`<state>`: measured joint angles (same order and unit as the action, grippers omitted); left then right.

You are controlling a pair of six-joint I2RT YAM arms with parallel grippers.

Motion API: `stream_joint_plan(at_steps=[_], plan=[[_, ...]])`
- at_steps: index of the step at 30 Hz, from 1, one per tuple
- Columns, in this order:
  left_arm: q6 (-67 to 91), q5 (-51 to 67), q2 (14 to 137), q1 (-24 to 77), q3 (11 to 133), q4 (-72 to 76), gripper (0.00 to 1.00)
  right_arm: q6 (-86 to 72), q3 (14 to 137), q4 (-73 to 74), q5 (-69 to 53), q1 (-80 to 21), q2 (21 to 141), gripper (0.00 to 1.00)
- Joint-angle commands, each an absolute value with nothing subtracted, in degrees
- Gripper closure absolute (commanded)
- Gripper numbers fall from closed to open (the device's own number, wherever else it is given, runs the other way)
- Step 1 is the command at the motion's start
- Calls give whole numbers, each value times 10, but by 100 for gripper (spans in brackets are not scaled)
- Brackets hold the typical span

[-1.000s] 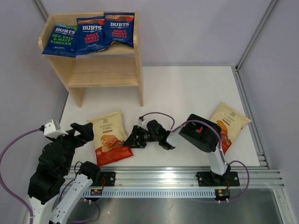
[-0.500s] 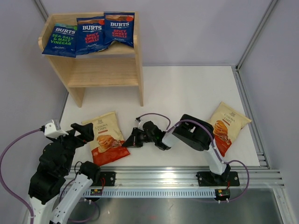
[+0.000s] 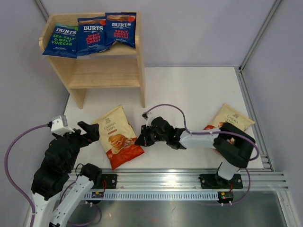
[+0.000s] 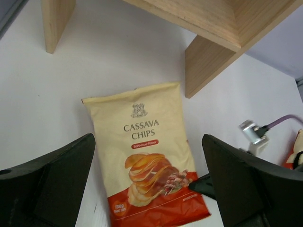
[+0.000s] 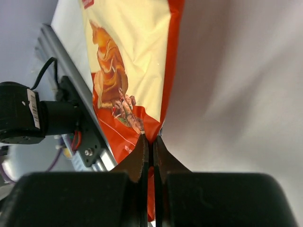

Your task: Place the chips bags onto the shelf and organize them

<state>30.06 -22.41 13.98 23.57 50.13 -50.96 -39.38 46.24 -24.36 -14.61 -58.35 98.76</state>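
Note:
Three dark blue BURTS chips bags lean side by side on the top tier of the wooden shelf; its lower tier holds nothing. A cream cassava chips bag is being lifted off the table in front. My right gripper is shut on the right edge of that bag's red-orange bottom; in the right wrist view the jaws pinch the foil of the bag. My left gripper hangs open just left of the bag, which shows between its fingers. A second cream bag lies at the right, partly behind the right arm.
The shelf's legs and underside stand just beyond the held bag. A metal rail runs along the near table edge under the arm bases. A purple cable loops above the right wrist.
The right gripper has closed on the bag's lower right edge and the bag has turned and shifted to the right. The right arm's elbow swung out to the right. The left gripper shifted slightly.

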Motion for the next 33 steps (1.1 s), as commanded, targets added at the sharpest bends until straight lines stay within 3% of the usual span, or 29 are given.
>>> stream_joint_plan(at_steps=[1, 5, 19, 22, 26, 33], plan=[[311, -170, 168, 236, 506, -489, 1, -214, 522, -3, -22, -589, 871, 100], [352, -141, 171, 236, 467, -459, 1, -182, 542, 105, 43, -590, 796, 100], [467, 47, 114, 236, 223, -190, 1, -225, 514, 115, 147, -589, 546, 100], [534, 120, 131, 236, 136, -54, 1, -234, 512, 105, 182, -589, 512, 100], [657, 186, 189, 237, 26, 257, 1, -262, 485, 38, 207, -590, 462, 100], [699, 145, 299, 273, -42, 597, 1, -315, 427, -167, 203, -590, 432, 100]])
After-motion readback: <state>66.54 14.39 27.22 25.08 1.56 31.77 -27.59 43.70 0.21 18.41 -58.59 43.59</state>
